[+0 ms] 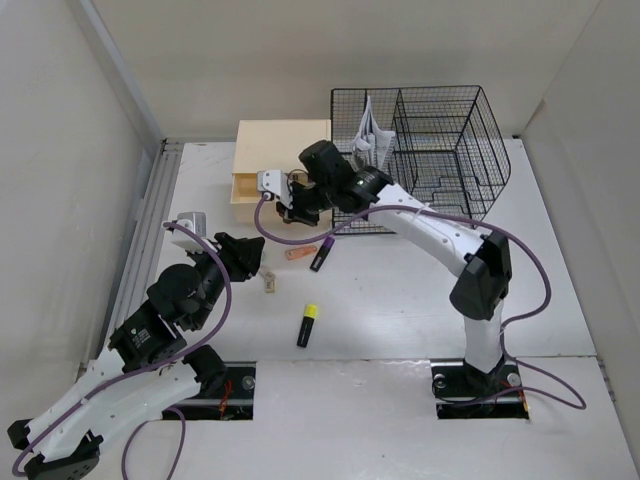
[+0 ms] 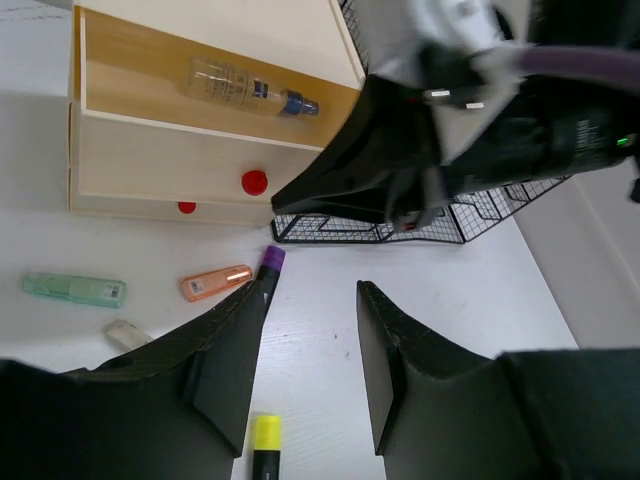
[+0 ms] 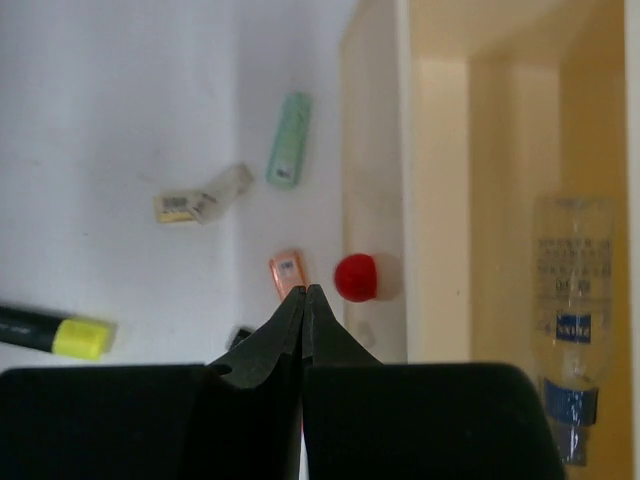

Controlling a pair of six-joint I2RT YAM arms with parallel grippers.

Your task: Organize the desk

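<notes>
Two grippers are hung over large flat white desk (image 1: 400,300), spanning the work area. Right gripper (image 3: 303,292): closed on nothing, tips at 9 o'clock of round red knob (image 3: 355,277), pale wooden drawer (image 3: 375,130). Left gripper (image 2: 312,290): jaws apart, empty. Rec.: knob to be centred betw. jaws before clamping.
</notes>
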